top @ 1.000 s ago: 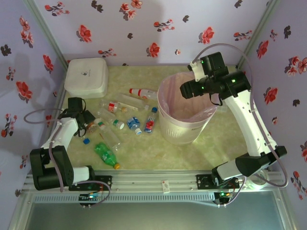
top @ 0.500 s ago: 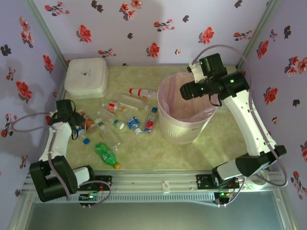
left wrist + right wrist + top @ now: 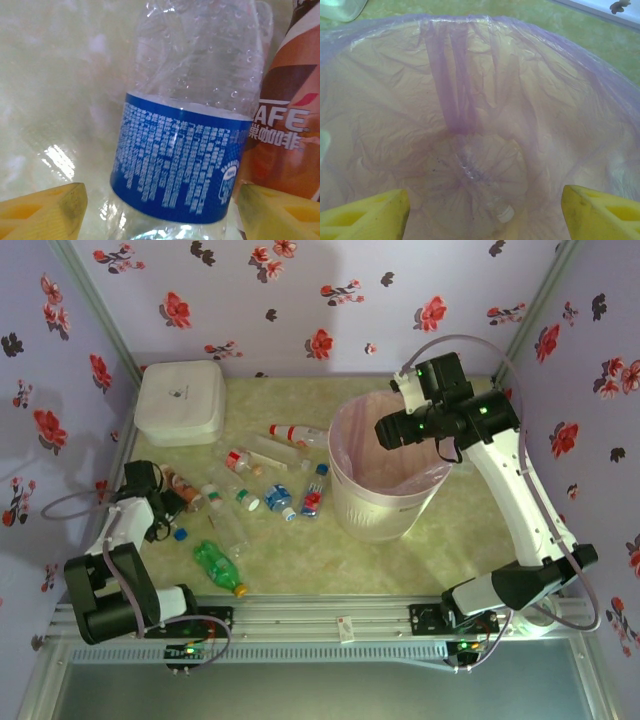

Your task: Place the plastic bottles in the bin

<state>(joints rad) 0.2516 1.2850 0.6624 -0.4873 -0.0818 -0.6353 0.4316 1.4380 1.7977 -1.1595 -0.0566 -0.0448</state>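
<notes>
Several plastic bottles (image 3: 262, 472) lie scattered left of the bin (image 3: 375, 515), a white ribbed basket with a pink liner. My left gripper (image 3: 168, 506) is low at the table's left edge. It stands open around a clear bottle with a blue label (image 3: 180, 170); the right finger (image 3: 280, 212) is against it and a small gap remains at the left finger (image 3: 47, 210). A brown coffee bottle (image 3: 287, 115) lies right beside it. My right gripper (image 3: 388, 430) hangs open over the bin's mouth with nothing between its fingers. One clear bottle (image 3: 482, 187) rests on the bin's bottom.
A white lidded box (image 3: 180, 402) stands at the back left. A green bottle (image 3: 218, 564) lies near the front rail. A red-labelled bottle (image 3: 292, 432) lies close to the bin's left rim. Flowered walls close in the table on three sides.
My left arm drew back to the left and then came down toward the front, beside the brown bottle. The right arm and the bin have not moved.
</notes>
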